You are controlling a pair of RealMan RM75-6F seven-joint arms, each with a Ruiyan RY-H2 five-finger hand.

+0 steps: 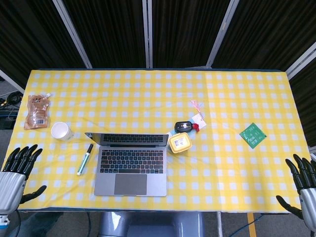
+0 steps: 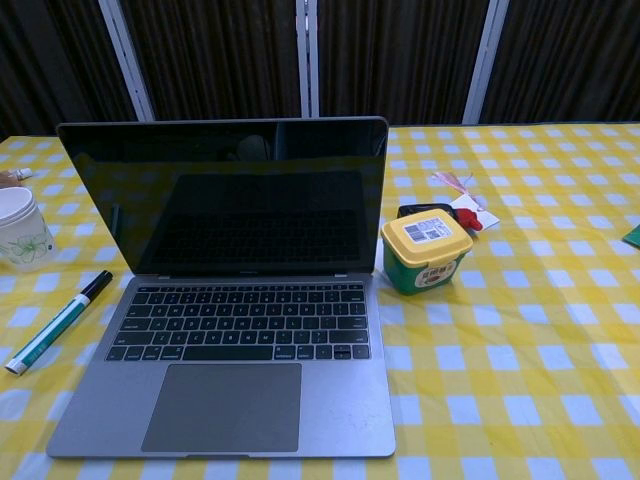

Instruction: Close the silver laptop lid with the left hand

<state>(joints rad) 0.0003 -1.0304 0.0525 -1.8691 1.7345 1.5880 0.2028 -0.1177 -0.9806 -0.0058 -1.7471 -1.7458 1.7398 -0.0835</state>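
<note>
The silver laptop [image 1: 131,165] lies open on the yellow checked table, its lid [image 2: 225,195] standing upright with a dark screen facing me. In the chest view its keyboard and trackpad [image 2: 222,405] fill the near left. My left hand [image 1: 16,173] hangs at the table's front left corner, fingers spread and holding nothing, well left of the laptop. At the front right corner my right hand [image 1: 303,180] is also spread and holds nothing. Neither hand shows in the chest view.
A green-and-white marker [image 1: 84,159] lies just left of the laptop, with a white cup [image 1: 61,131] and a brown pouch [image 1: 38,111] further left. A yellow-lidded tub [image 1: 180,142], a black case [image 1: 183,126], a tag with a red piece [image 1: 198,121] and a green card [image 1: 253,135] sit to the right.
</note>
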